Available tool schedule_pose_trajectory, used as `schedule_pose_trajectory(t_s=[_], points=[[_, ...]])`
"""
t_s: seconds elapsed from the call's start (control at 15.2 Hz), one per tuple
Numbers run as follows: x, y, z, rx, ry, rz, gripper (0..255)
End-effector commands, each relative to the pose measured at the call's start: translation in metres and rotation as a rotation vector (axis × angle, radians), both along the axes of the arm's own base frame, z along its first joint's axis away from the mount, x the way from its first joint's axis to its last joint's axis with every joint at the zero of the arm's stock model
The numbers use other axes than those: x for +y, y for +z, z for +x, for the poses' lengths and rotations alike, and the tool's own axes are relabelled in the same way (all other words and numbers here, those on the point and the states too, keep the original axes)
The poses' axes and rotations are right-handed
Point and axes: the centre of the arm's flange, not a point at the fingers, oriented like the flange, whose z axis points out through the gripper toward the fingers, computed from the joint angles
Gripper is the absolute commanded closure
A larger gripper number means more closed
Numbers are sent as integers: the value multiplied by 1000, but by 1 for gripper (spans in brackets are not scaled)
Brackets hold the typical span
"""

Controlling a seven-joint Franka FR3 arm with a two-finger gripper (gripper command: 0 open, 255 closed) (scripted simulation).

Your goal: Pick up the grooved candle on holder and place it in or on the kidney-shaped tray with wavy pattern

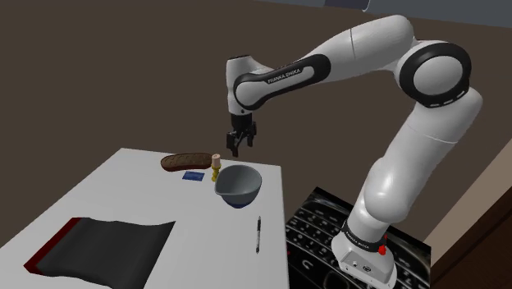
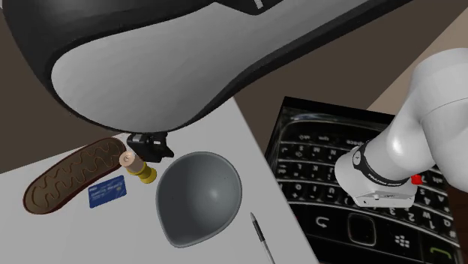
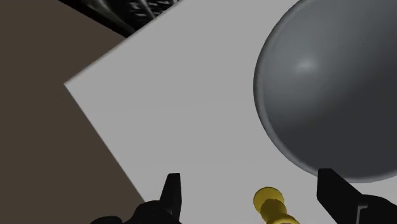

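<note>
Offset: gripper hangs above the candle on holder and a little to the shoulder view's right of it, apart from it. Jaws are wide, nothing between them is gripped.

Candle stands upright on the white table, close to the far edge. Beige candle on top, gold holder beneath, long axis vertical.

Wrist view: fingers are well apart. The gold holder sits between them, off-centre toward the finger on the bowl side. No contact visible.

Neighbours:
- Grey bowl is just beside the candle, on the shoulder view's right and nearer.
- Blue card lies flat, just left of the candle and nearer.
- Brown kidney tray with wavy ridges lies just left of the candle along the far edge, long axis left-right. Can't tell whether its end touches the holder.

My read: this is the approach, grasp not yet made. Next move calls for a small shift toward the shoulder view's left to centre the candle, then a straight descent so the fingers straddle it.

Risks: the bowl-side finger clips the bowl rim, or an off-centre close tips the slim candle over.

Carry after that looks short, leftward to the tray.
</note>
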Motion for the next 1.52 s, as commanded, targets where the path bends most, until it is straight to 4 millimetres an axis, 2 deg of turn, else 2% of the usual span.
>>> schedule_pose_trajectory(t_s=[0.0, 0.4, 0.92, 1.39, 1.45], points=[[16, -13, 17, -9, 1, 2, 0], [56, -40, 71, -34, 5, 6, 0], [55, -80, 68, -34, 5, 6, 0], [55, -80, 68, -34, 5, 6, 0], [55, -80, 68, -34, 5, 6, 255]])
